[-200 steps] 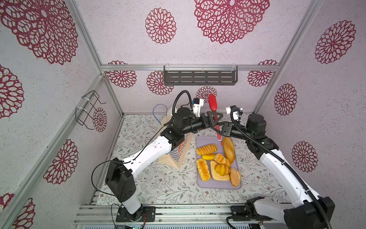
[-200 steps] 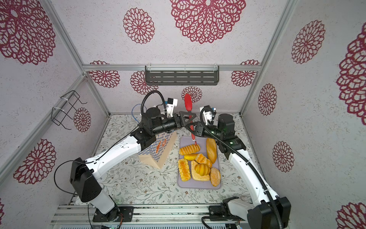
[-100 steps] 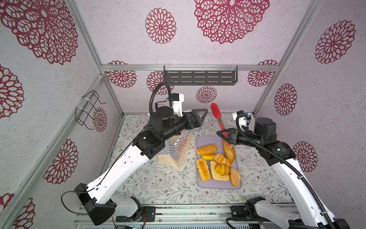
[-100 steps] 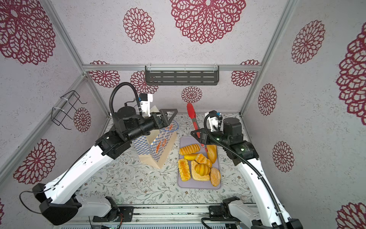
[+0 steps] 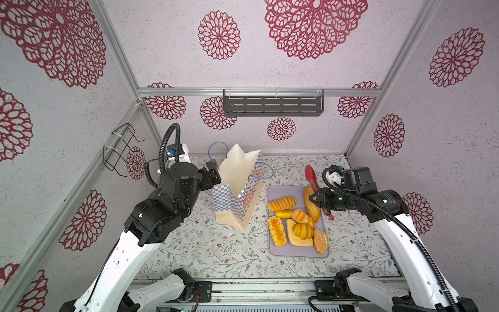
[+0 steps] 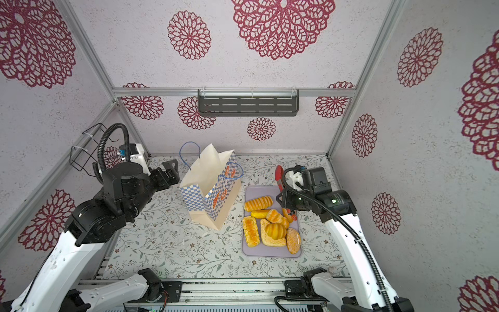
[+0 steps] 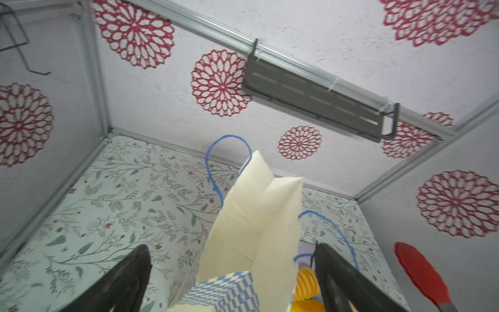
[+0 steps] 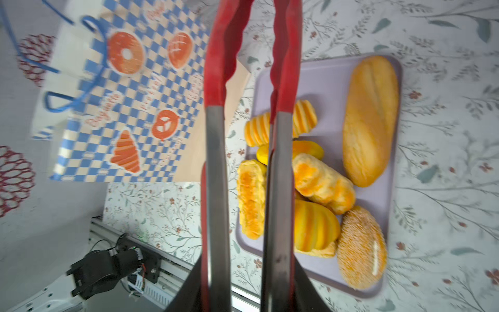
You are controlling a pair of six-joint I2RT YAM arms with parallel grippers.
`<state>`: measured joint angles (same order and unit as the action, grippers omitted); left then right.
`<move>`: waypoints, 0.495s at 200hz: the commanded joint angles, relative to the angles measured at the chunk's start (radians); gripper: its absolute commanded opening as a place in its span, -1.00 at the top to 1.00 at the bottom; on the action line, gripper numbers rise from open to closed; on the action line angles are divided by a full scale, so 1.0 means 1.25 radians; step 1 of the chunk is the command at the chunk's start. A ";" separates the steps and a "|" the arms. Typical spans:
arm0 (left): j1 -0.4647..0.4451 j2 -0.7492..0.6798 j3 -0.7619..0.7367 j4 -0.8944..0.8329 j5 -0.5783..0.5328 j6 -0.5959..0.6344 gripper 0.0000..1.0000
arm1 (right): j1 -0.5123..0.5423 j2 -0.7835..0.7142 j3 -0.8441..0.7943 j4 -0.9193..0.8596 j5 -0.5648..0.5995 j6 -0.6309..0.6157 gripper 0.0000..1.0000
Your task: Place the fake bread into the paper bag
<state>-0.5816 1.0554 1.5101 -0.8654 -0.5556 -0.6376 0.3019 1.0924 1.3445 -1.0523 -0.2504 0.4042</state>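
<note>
We hold the tongs (image 8: 216, 162) clamped in the right pincer (image 5: 320, 204) over the tray (image 5: 297, 252), ready to pinch bread (image 5: 302, 231); the left pincer (image 7: 231, 247) stands wide apart beside the upright bag (image 5: 237, 194), probably to steady its mouth. We count eight breads, all on the tray, one bag, one tongs

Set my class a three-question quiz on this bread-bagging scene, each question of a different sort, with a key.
1. True or false: the paper bag lies flat on its side.
2. What does the right gripper hold? A) red tongs B) a bag handle C) a loaf
3. Fill in: all the fake bread lies on the lilac ____.
Key: 1 false, it stands upright; 2 A; 3 tray.
</note>
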 commanded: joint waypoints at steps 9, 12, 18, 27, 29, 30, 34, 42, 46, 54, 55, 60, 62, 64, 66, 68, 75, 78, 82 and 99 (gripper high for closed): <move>0.085 -0.004 -0.069 -0.053 0.069 -0.017 -0.95 | -0.001 0.004 0.004 -0.052 0.121 -0.013 0.10; 0.091 -0.005 -0.077 -0.052 0.077 -0.017 -0.95 | -0.001 0.005 0.000 -0.051 0.124 -0.013 0.09; 0.101 -0.009 -0.090 -0.047 0.090 -0.022 -0.95 | -0.001 0.004 -0.008 -0.047 0.128 -0.011 0.08; 0.116 -0.015 -0.111 -0.038 0.108 -0.027 -0.95 | -0.001 0.005 -0.020 -0.040 0.136 -0.007 0.07; 0.119 -0.016 -0.116 -0.035 0.114 -0.028 -0.95 | -0.001 0.004 -0.023 -0.038 0.136 -0.007 0.07; 0.120 -0.016 -0.117 -0.034 0.117 -0.028 -0.95 | -0.001 0.005 -0.026 -0.037 0.137 -0.007 0.07; 0.126 -0.019 -0.126 -0.029 0.127 -0.029 -0.95 | -0.001 0.005 -0.031 -0.032 0.140 -0.007 0.06; 0.134 -0.026 -0.140 -0.020 0.145 -0.031 -0.95 | -0.001 0.007 -0.042 -0.026 0.145 -0.006 0.04; 0.139 -0.027 -0.146 -0.016 0.156 -0.032 -0.95 | -0.001 0.010 -0.047 -0.024 0.147 -0.006 0.04; 0.149 -0.030 -0.159 -0.007 0.180 -0.031 -0.95 | -0.001 0.014 -0.053 -0.018 0.151 -0.006 0.02; 0.151 -0.031 -0.160 -0.007 0.183 -0.031 -0.95 | -0.002 0.015 -0.054 -0.017 0.150 -0.006 0.02; 0.158 -0.032 -0.167 -0.001 0.202 -0.029 -0.95 | -0.001 0.017 -0.057 -0.014 0.152 -0.007 0.00; 0.161 -0.032 -0.170 0.001 0.209 -0.029 -0.95 | -0.001 0.018 -0.058 -0.013 0.153 -0.008 -0.01; 0.163 -0.032 -0.172 0.004 0.216 -0.028 -0.95 | -0.001 0.021 -0.058 -0.012 0.154 -0.009 -0.02; 0.165 -0.032 -0.174 0.006 0.223 -0.027 -0.95 | -0.001 0.022 -0.059 -0.011 0.156 -0.010 -0.02; 0.167 -0.032 -0.176 0.007 0.228 -0.026 -0.95 | -0.002 0.024 -0.059 -0.011 0.159 -0.010 -0.03; 0.172 -0.031 -0.182 0.012 0.243 -0.026 -0.95 | -0.001 0.028 -0.058 -0.009 0.164 -0.015 -0.06; 0.174 -0.031 -0.184 0.013 0.247 -0.026 -0.95 | -0.001 0.032 -0.059 -0.009 0.167 -0.017 -0.07; 0.176 -0.031 -0.186 0.015 0.254 -0.025 -0.95 | -0.001 0.035 -0.058 -0.007 0.171 -0.018 -0.08; 0.186 -0.031 -0.195 0.025 0.271 -0.019 -0.95 | -0.003 0.048 -0.052 -0.003 0.189 -0.027 -0.13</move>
<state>-0.3691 1.0275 1.2774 -0.8814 -0.2947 -0.6636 0.3019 1.1423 1.2575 -1.0931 -0.0738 0.3912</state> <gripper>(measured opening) 0.974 0.552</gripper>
